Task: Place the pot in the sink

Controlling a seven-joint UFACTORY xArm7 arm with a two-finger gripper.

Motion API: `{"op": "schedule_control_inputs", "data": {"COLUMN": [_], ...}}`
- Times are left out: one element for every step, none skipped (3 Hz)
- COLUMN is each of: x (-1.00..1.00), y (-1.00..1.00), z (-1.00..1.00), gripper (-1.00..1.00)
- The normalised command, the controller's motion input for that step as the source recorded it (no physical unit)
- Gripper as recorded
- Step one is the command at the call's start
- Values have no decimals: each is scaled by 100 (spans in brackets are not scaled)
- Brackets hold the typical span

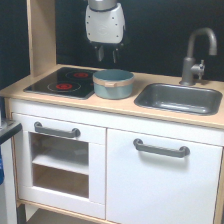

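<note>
Near the centre of the frame the pot (113, 83) sits on the wooden countertop (125, 106), touching the right edge of the black stovetop (62, 82). The gripper (106, 52) hangs above it at the top of the frame, its dark fingers slightly spread and holding nothing. The sink (179, 98) lies at right, below its grey faucet (196, 52).

This is a toy play kitchen: a pale wooden desk (125, 107) carries a black stovetop (62, 82) with red rings at centre left, a dark sink (180, 98) with a curved faucet (197, 52) at right, and white cabinet doors (160, 180) with grey handles (161, 148) fill the lower frame.
</note>
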Motion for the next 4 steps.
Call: {"op": "schedule_control_inputs", "data": {"x": [-41, 1, 21, 17], "y": [-8, 29, -21, 5], "z": [69, 62, 100, 100], "gripper": [92, 100, 100, 100]}}
